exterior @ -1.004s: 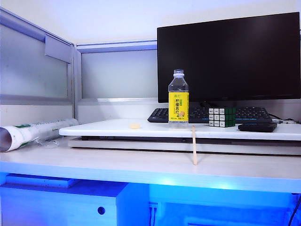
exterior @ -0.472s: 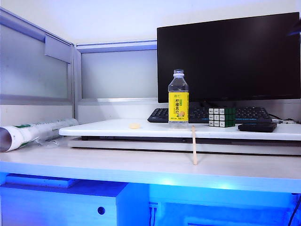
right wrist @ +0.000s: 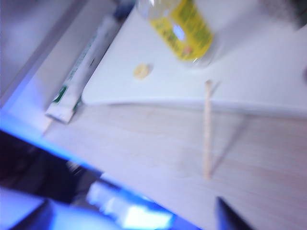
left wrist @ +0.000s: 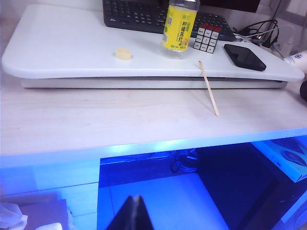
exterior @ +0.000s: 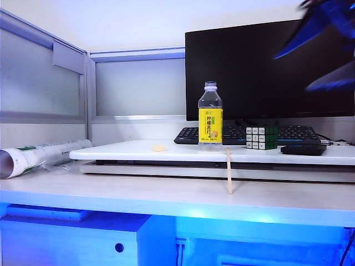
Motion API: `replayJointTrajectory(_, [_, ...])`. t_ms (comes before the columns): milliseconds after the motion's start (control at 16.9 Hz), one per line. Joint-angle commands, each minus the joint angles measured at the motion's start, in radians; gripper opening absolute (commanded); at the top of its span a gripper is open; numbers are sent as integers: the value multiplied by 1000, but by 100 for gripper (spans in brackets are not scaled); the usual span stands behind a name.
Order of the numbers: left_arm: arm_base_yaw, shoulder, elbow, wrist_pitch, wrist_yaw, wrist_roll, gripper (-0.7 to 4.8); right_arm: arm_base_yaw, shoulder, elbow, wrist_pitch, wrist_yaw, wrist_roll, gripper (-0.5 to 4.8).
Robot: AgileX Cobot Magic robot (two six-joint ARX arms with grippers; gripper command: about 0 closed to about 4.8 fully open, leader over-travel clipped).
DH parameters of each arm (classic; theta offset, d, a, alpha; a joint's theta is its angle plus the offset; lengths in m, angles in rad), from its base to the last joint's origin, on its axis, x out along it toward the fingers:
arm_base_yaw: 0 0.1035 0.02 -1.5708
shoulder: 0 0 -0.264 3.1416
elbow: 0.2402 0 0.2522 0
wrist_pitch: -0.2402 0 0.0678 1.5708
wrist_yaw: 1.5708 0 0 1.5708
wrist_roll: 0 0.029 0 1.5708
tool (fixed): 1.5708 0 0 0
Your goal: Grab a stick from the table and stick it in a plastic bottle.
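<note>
- So, the stick sits at 6 o'clock of the plastic bottle in the exterior view. Its low end is on the counter and its top end leans on the front edge of the raised white board.
- The bottle stands upright near the front of the board, cap off, mouth open.
- Right gripper: blurred, high up at about 2 o'clock of the bottle, in front of the monitor. Jaws look spread wide, nothing in them, well apart from the stick.
- Left gripper: out of the exterior view, held above counter height. Jaws look pressed together, empty.
- Handling guess: thin wood, so very light and stiff, and it could snap if squeezed hard. The lean is handy, since the mid-span is off the surface.
- I'd pinch it across the upper-middle, leaving a long free end to feed into the neck.
- Risk: a nudge slides it off the board edge and it drops flat, which is harder to pick.
- The bottle looks near-empty, so probably tippy. The narrow mouth needs the stick close to vertical.
- Clutter: Rubik's cube at 3 o'clock of the bottle, black phone further out at 3 o'clock, keyboard behind.
- Small beige lump at 9 o'clock and rolled tube far out at 9 o'clock. Neither blocks the stick.
</note>
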Motion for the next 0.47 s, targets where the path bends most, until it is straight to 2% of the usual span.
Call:
replayJointTrajectory(59, [0,1,2,-16,10,-3,-5,10,435,251,18,-155,62,479])
replayJointTrajectory(118, [1,1,2,-16,10,-3,-5,25,500,295,18,-155,62,479])
replayJointTrajectory(177, [0,1,2,-16,8,-3,-5,100,695,399,18,-67,61,479])
replayJointTrajectory(472, [0,1,2,-16,9,-3,-5,103,800,452,17,-28,61,479])
